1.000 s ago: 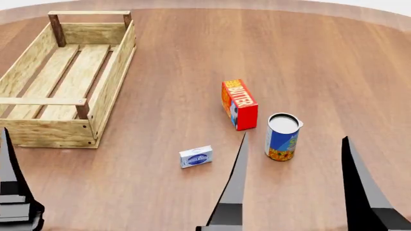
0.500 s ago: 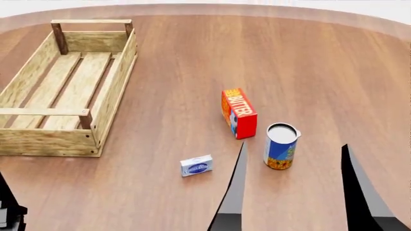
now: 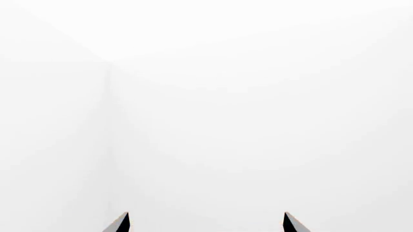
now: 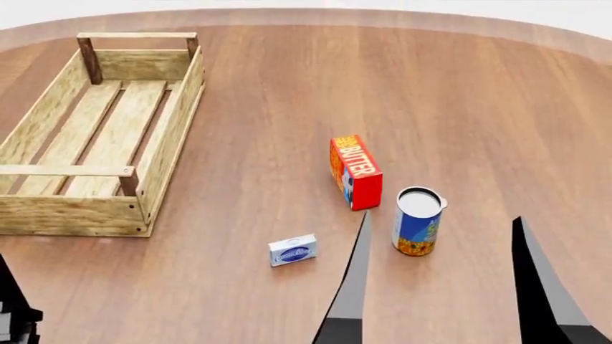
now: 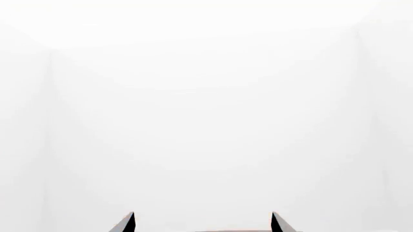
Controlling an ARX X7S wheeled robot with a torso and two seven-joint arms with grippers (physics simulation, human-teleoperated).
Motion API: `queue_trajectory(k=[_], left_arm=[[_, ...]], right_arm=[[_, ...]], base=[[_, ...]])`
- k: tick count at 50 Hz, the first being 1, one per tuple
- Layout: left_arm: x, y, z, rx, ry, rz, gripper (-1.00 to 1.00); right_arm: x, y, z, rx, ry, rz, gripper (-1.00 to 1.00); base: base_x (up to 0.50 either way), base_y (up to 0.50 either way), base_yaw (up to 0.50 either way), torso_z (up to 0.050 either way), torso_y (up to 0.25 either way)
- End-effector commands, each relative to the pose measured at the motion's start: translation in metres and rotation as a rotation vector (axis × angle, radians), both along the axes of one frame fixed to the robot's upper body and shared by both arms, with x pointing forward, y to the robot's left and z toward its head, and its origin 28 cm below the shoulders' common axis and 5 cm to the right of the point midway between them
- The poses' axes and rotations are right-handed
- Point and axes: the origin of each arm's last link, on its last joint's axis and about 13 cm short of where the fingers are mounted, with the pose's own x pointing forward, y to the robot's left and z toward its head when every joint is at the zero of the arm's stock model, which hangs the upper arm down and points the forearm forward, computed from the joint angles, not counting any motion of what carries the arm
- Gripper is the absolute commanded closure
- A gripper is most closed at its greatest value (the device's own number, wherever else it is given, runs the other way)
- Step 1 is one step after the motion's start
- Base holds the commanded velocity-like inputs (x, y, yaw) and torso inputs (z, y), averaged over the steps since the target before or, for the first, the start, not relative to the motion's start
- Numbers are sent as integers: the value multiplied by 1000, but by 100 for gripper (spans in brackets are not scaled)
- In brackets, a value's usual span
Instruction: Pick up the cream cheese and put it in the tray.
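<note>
The round wooden table [image 4: 449,93] filled the head view, warm brown grain running away from the robot, its far edge curving under a pale backdrop. Over at the far left sat the tray [image 4: 170,136], a light-wood slatted crate with dark corner posts and a rail handle at each end, nothing inside it but its own slats. Near the middle lay the butter box [image 4: 356,172], red-orange, on its long side on the table and turned at an angle. Just beside it, toward the robot and a touch to the right, stood the can [image 4: 418,221], blue and white with a pale top, close to the butter box but not touching. And there was the cream cheese [image 4: 292,251], the little white box with the blue oval label, lying flat on the bare table, well apart from the tray and left of the can. The right gripper [image 4: 440,287] poked up from the bottom edge, its two dark fingers spread wide apart with nothing between them, the left finger rising near the cream cheese without touching it. The left gripper [image 3: 205,223] showed two dark fingertips set well apart in its own wrist view, against blank white, holding nothing.
</note>
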Motion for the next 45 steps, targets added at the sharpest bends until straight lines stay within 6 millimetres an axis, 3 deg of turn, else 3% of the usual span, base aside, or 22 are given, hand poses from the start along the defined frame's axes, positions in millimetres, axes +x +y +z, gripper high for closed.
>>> queue_trajectory(k=[1, 4, 26, 33, 45], left_arm=[[-2, -1, 1, -31, -41, -59, -100], [-1, 1, 0, -7, -8, 31, -100], [-2, 0, -1, -13, -12, 26, -100], [-2, 0, 0, -37, -23, 15, -100], [-2, 0, 0, -44, -27, 3, -100]], right_arm=[[0, 0, 0, -2, 2, -1, -100], [1, 0, 0, -2, 2, -2, -100], [-1, 0, 0, -8, 5, -11, -100], [-1, 0, 0, -16, -11, -37, -100], [-1, 0, 0, -18, -12, -29, -100]], base=[[0, 0, 0, 0, 0], [0, 0, 0, 0, -79], [0, 0, 0, 0, -250], [0, 31, 0, 0, -3], [0, 500, 0, 0, 0]])
